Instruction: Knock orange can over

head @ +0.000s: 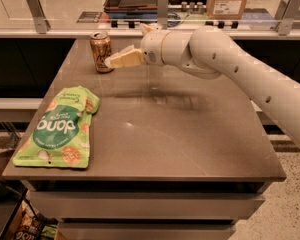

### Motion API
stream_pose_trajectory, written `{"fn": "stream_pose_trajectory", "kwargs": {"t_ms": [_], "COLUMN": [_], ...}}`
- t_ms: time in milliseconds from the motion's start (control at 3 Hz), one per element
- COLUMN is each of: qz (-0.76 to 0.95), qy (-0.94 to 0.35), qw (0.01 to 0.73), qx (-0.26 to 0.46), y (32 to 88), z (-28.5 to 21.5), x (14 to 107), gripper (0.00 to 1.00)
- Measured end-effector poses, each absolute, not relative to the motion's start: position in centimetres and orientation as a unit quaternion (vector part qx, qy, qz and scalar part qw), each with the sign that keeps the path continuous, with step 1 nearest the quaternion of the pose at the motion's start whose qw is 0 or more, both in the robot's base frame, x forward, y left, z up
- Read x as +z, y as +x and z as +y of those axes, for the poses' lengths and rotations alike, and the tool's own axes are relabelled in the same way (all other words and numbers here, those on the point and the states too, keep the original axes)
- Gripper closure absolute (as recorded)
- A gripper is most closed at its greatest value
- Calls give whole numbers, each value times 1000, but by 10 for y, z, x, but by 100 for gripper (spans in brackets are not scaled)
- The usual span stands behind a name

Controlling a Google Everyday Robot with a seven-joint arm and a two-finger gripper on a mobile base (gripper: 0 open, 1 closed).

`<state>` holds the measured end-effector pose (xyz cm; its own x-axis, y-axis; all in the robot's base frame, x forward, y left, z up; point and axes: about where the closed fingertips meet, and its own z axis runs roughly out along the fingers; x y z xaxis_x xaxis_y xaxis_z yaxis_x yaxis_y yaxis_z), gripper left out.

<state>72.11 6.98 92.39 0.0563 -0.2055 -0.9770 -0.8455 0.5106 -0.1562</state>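
Now the orange can (101, 51) stands upright, silver-topped, gripper (110, 62) just beside it.

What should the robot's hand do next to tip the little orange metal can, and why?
Probably nudge the cream gripper leftward in the view, into the small orange-copper metal can. It stands upright on the grey-brown tabletop, and the gripper hovers right beside it at mid height, so a short push should topple it.

Pincer (109, 62) beside upright orange can (100, 50)
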Motion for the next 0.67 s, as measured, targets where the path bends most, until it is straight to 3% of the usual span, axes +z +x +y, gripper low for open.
{"fn": "stream_pose_trajectory", "kwargs": {"t_ms": [667], "qz": [635], "qy": [-425], "qw": [575], "qx": [292], "y": [725], "z": [100], "x": [913], "gripper": [0]}}
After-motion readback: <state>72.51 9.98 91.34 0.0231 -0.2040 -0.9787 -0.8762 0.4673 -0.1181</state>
